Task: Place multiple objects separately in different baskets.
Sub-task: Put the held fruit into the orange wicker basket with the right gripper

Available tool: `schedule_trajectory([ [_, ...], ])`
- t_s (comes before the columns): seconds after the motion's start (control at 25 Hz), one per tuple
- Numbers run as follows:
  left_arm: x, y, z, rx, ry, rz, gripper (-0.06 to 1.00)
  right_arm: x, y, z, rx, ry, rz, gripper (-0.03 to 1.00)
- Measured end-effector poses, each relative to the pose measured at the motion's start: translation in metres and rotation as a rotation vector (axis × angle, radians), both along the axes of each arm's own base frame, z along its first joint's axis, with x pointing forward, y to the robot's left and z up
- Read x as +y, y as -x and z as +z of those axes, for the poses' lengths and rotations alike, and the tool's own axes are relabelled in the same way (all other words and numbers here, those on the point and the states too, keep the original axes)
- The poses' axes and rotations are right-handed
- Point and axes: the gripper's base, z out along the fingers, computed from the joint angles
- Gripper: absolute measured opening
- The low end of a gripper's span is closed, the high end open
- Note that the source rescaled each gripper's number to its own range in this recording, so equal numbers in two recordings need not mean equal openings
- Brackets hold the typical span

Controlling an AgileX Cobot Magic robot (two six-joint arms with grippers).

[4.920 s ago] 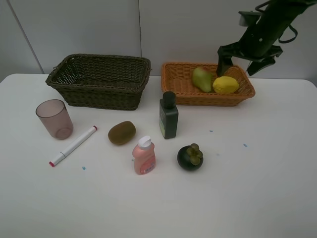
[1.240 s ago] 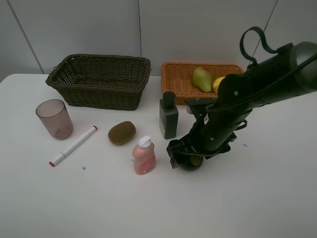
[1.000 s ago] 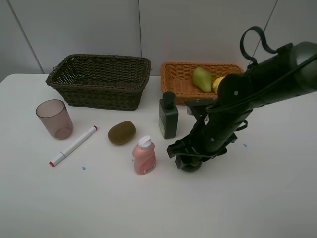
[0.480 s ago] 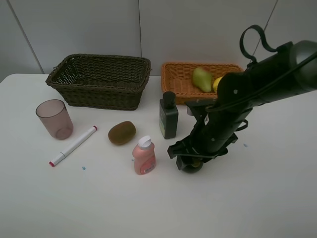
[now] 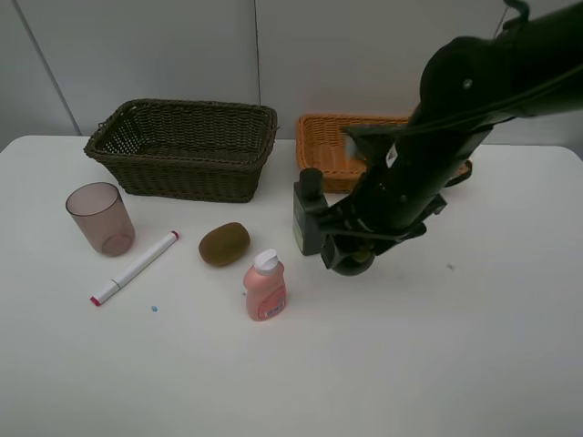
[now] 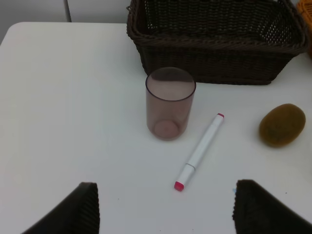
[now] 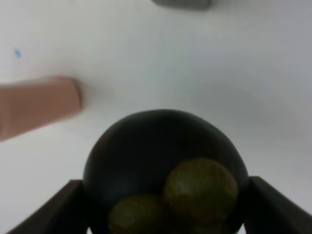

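My right gripper point(image 5: 352, 256) is shut on the dark mangosteen point(image 5: 354, 264) and holds it off the table, next to the dark green bottle point(image 5: 307, 215). In the right wrist view the mangosteen point(image 7: 163, 165) fills the space between the fingers point(image 7: 66, 207). The brown kiwi point(image 5: 224, 243), pink bottle point(image 5: 264, 287), white red-tipped marker point(image 5: 135, 267) and mauve cup point(image 5: 98, 218) rest on the table. The dark basket point(image 5: 187, 146) is empty; the right arm covers much of the orange basket point(image 5: 323, 153). Facing the cup point(image 6: 169, 102) and marker point(image 6: 201, 150), my left gripper point(image 6: 165, 214) stands open.
The table is white, with a grey wall behind the baskets. The right arm hides the inside of the orange basket. The kiwi point(image 6: 282, 125) lies in front of the dark basket point(image 6: 214, 48).
My right gripper has come down from over the orange basket to the mangosteen and lifted it from the table. The left gripper and the other objects have not moved.
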Motion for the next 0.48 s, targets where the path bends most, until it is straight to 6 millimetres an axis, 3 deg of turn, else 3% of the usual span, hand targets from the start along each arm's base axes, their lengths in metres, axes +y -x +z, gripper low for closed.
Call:
schedule_trajectory([
  [0.24,0.0,0.0,0.0,0.0,0.0,0.0,0.74,-0.01,-0.01,0.05,-0.12,0.025,-0.035,0.53],
  [0.48,0.0,0.0,0.0,0.0,0.0,0.0,0.74,-0.03,-0.035,0.073,-0.235,0.017,-0.102,0.53],
])
